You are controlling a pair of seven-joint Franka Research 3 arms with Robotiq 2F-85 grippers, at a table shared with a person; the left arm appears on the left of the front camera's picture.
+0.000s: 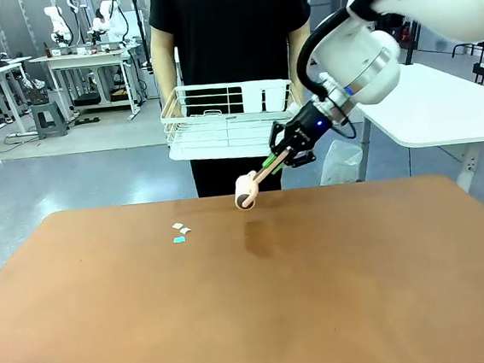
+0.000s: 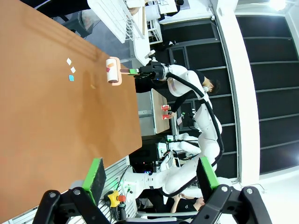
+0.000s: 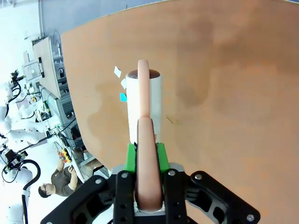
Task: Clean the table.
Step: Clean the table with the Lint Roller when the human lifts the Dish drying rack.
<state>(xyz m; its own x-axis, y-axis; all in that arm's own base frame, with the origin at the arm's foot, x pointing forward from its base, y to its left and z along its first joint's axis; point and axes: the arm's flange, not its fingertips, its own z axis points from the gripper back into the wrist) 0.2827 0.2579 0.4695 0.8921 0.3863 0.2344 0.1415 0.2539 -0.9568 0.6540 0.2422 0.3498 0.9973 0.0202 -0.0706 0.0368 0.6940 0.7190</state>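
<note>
the right claw (image 1: 276,159) is clamped narrow on the pink handle of a lint roller (image 1: 245,190), its green pads pressed against both sides of the handle. in the right wrist view the handle runs straight out from between the fingers toward 12 o'clock and ends in the white roll. the claw reaches down from the white right arm (image 1: 359,59), which comes in from 2 o'clock in the front view. the roll sits at the far edge of the tabletop (image 1: 255,317), at 12 o'clock from its middle. a dark shadow lies on the surface at 6 o'clock from the roll, and i cannot tell whether the roll touches the surface.

the left claw (image 2: 150,175) stands wide with nothing between its fingers (image 2: 96,173), raised over the near side of the tabletop.

the reddish-brown tabletop spreads across the lower half of the front view. a few paper scraps (image 1: 181,232), white and teal, lie close together on it at 8 o'clock from the roll, near but apart.

beyond the far edge, at 12 o'clock from the roll, a person (image 1: 226,20) in black holds a white wire dish rack (image 1: 227,118) in front of the body. a white-topped table (image 1: 441,111) stands at 3 o'clock from the rack.
</note>
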